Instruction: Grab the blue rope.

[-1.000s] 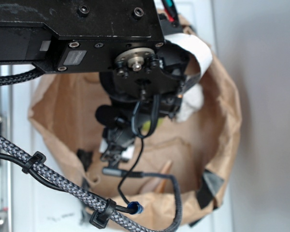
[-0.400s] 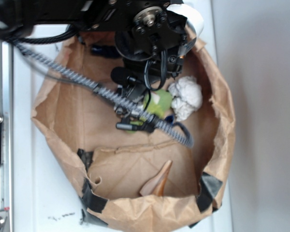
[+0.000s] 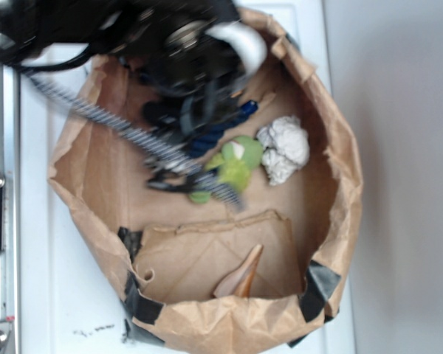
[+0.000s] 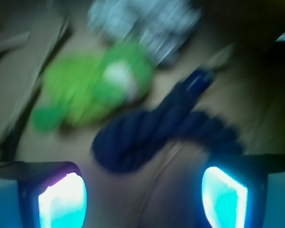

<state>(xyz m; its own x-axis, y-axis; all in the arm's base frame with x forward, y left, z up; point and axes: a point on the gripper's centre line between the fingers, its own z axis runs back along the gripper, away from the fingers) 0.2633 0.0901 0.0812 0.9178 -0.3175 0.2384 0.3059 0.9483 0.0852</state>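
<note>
Swinging toward the far-left corner of the paper bag point(image 3: 340, 147): the arm sits further up the exterior frame than a moment ago, motion-blurred now, and no longer covers the middle of the bag. That uncovers the green plush toy point(image 3: 232, 166) and, just beyond it, a stretch of the blue rope point(image 3: 220, 129), which the arm hid a second ago.

The rope lies on the bag floor in the far half, running diagonally from under the arm to a glossy blue end near the white crumpled wad point(image 3: 283, 149). The toy sits just beside it on the near side, close enough that I can't tell if they touch.

Wrist view is blurred but useful: the gripper point(image 4: 142, 197) is spread wide, both pads glowing cyan at the bottom corners, nothing between them. The rope point(image 4: 156, 130) sits just ahead of the gap, roughly centred, with the toy point(image 4: 92, 88) off to the left and the wad point(image 4: 142, 23) beyond.

My read: the rope has already been moved, and the open gripper has likely just let it go. Another grasp would need a descent so the open fingers straddle the rope's thick middle while missing the toy.

The grey braided cable point(image 3: 125, 129) trails across the bag, not the target.

Writing: none legible. Faint dark marks on the white surface point(image 3: 74, 295) near the bag's near-left corner are too small to read.
</note>
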